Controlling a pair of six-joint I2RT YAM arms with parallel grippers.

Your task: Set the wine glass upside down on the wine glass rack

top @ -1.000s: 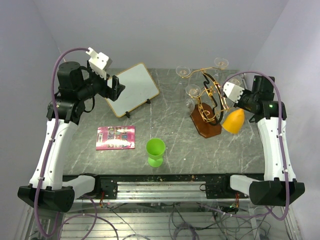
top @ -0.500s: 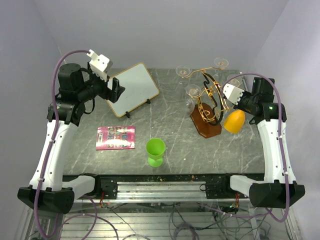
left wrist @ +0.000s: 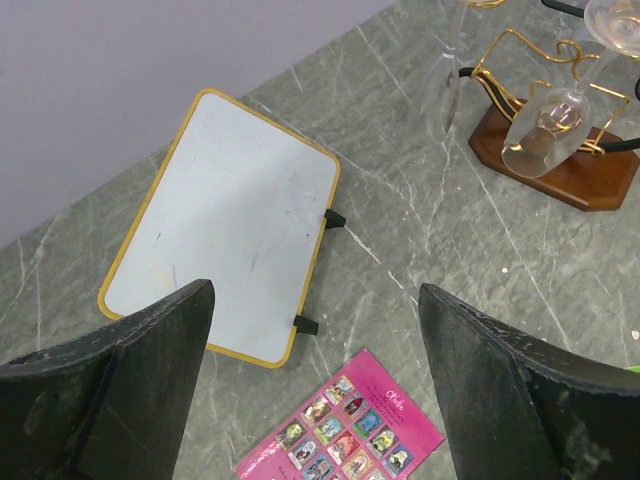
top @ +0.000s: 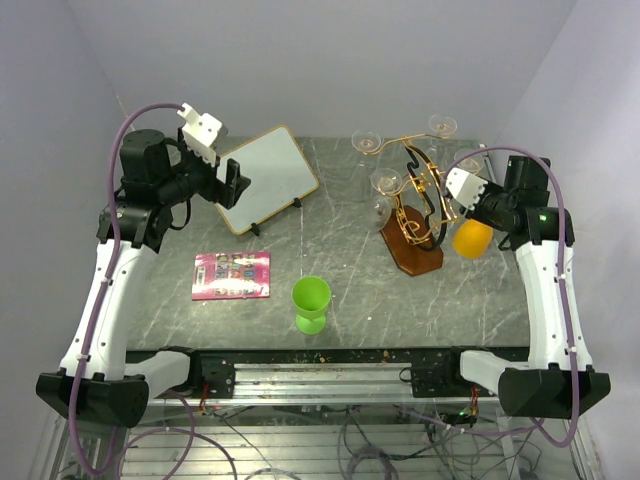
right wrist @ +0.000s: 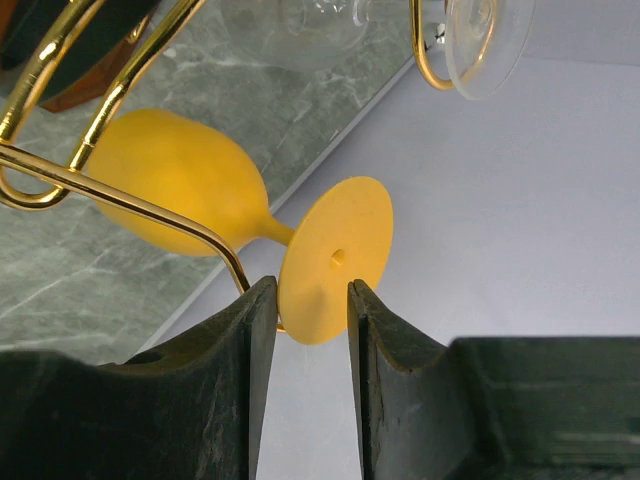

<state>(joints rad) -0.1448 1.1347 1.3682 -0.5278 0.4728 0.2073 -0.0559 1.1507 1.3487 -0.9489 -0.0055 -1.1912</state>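
- Letting go of the foot rim of the yellow wine glass (right wrist: 190,180) with opening fingers, the right gripper (right wrist: 312,300) leaves it hanging at the right side of the wine glass rack (top: 412,250).
- A gold wire arm (right wrist: 130,205) crosses the glass's stem.
- The left gripper (left wrist: 315,295) hangs spread wide and empty above the whiteboard (left wrist: 225,225) and the pink card (left wrist: 345,430).

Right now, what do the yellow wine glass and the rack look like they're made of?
Yellow wine glass: probably plastic, opaque and matte, with a moulding dimple in its foot. Wine glass rack: shiny gold metal wire with bright highlights, on a reddish-brown base, likely wood.
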